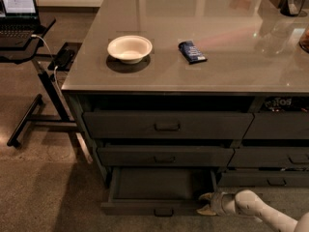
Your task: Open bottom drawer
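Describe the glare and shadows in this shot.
Camera view: glare streaks the countertop; the bowl casts a dark shadow on its near side; the bottom drawer is dim inside; the tool, pale by contrast, sits at its front right corner.

Glossy grey countertop (231,57), matt dark bottom drawer (135,208), smooth pale plastic pincer (205,203) at its front right corner.
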